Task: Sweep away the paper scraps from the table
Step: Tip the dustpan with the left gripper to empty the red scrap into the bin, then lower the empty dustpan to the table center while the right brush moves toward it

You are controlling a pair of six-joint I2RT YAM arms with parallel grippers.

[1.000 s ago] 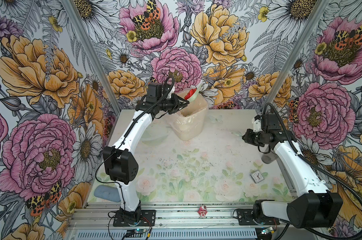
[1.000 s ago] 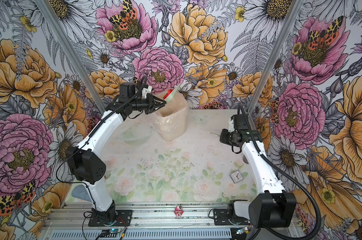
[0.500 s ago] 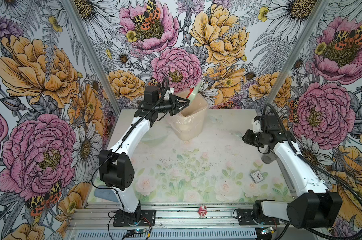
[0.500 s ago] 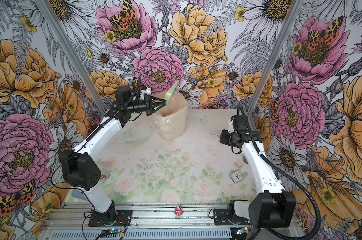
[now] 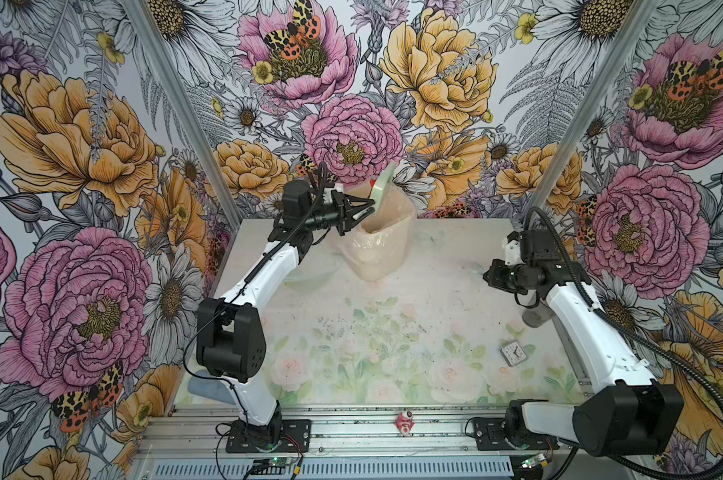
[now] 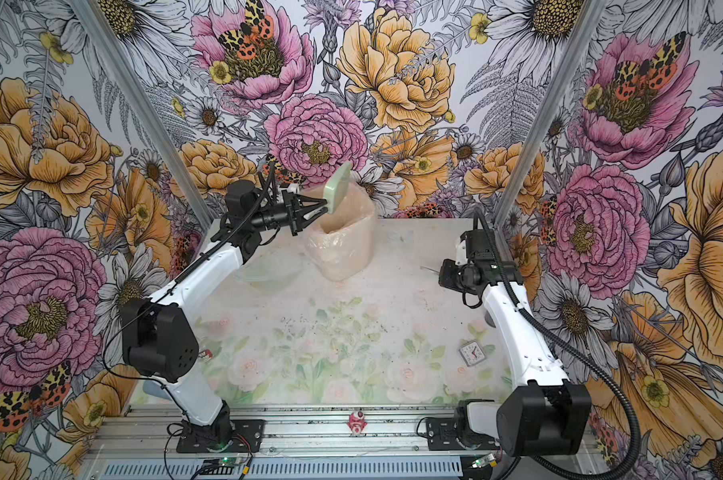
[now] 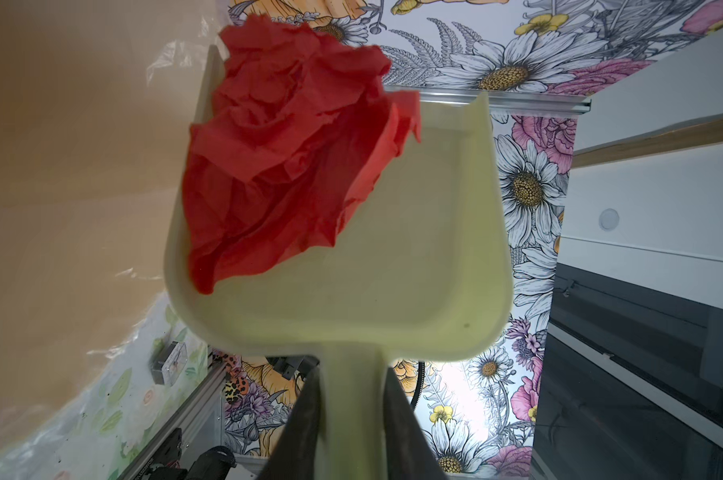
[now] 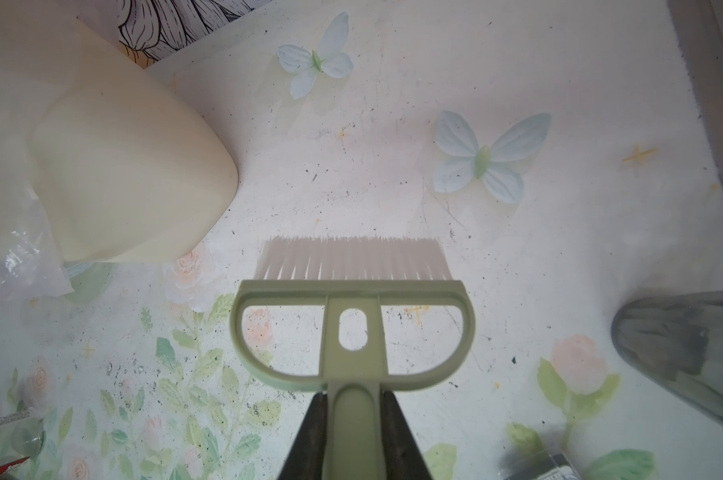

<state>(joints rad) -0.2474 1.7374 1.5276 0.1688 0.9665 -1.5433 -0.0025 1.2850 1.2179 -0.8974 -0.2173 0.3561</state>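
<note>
My left gripper is shut on the handle of a pale green dustpan. In both top views the dustpan is tipped steeply over the mouth of a beige bag-lined bin at the back of the table. One crumpled red paper scrap lies in the pan on the bin's side, and it peeks out red in a top view. My right gripper is shut on a green brush, held above the table's right side. No other scraps show on the table.
A small square clock lies front right. A grey object stands by the right arm. A clear bowl sits left of the bin. A pink-red figurine rests on the front rail. Dark crumbs speckle the table's middle.
The left arm's elbow has swung leftwards and the dustpan has tipped steeper over the bin, the red scrap still in it. The right arm has not moved.
</note>
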